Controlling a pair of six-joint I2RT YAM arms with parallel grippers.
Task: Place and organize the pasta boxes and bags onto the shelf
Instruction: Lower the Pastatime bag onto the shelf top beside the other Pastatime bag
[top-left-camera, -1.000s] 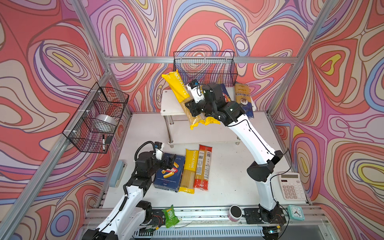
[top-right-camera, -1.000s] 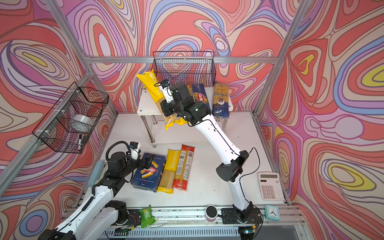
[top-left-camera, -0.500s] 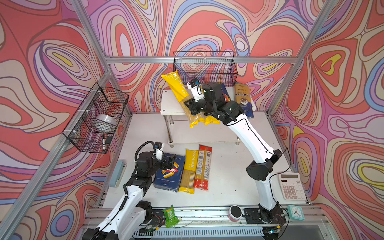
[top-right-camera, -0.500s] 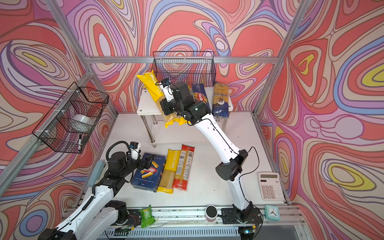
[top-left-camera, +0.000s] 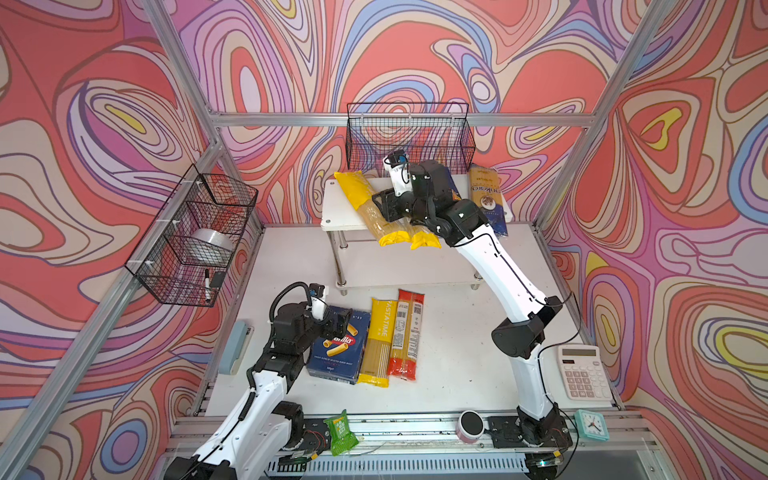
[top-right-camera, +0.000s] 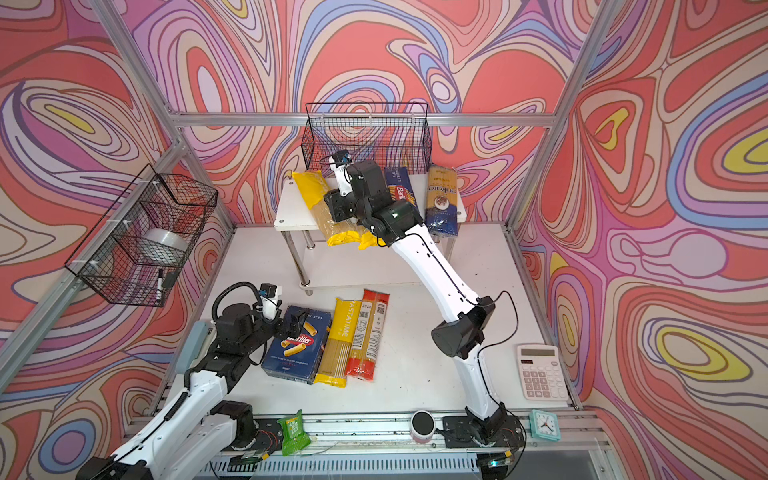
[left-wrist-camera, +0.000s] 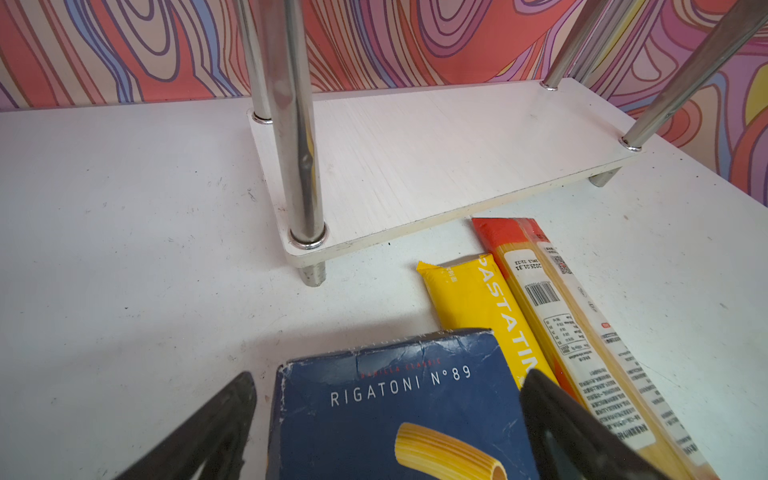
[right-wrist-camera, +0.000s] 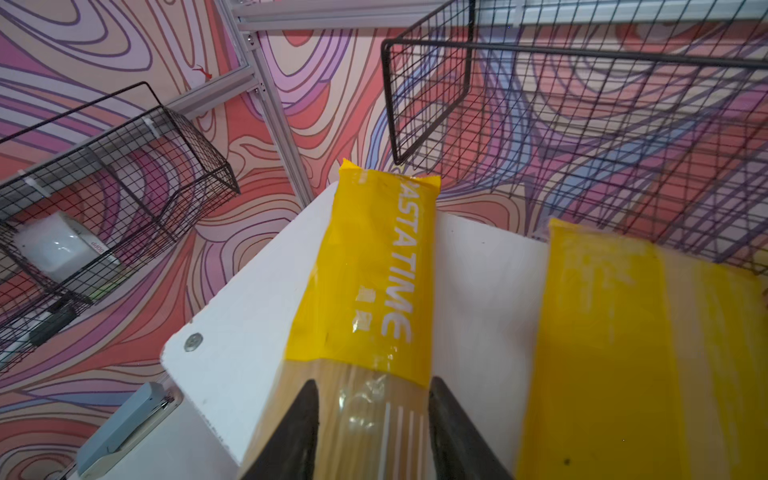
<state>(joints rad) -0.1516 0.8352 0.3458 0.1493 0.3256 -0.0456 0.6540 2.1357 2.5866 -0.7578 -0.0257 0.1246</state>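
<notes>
While swirly pink walls (top-left-camera: 415, 62) enclose white worktop (top-left-camera: 449, 353), only wrist view shows right gripper (right-wrist-camera: 374, 382) jaws flanking yellow-ended spaghetti bag (right-wrist-camera: 365, 270) atop white chrome-legged shelf (right-wrist-camera: 241, 324), grip unclear; left gripper (left-wrist-camera: 388, 376) spread astride dark blue cardboard rigatoni box (left-wrist-camera: 374, 436).

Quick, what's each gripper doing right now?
Left gripper: open, straddling the rigatoni box.
Right gripper: astride the yellow spaghetti bag on the shelf; grip cannot be told.

The yellow-ended spaghetti bag (top-left-camera: 360, 198) at the right gripper (top-left-camera: 381, 207) has come down. A second ago it slanted upward, its far end lifted in front of the wire basket (top-left-camera: 409, 137); now it lies flat on the top board of the shelf (top-left-camera: 336, 208). The fingers (right-wrist-camera: 301, 419) have parted around it
</notes>
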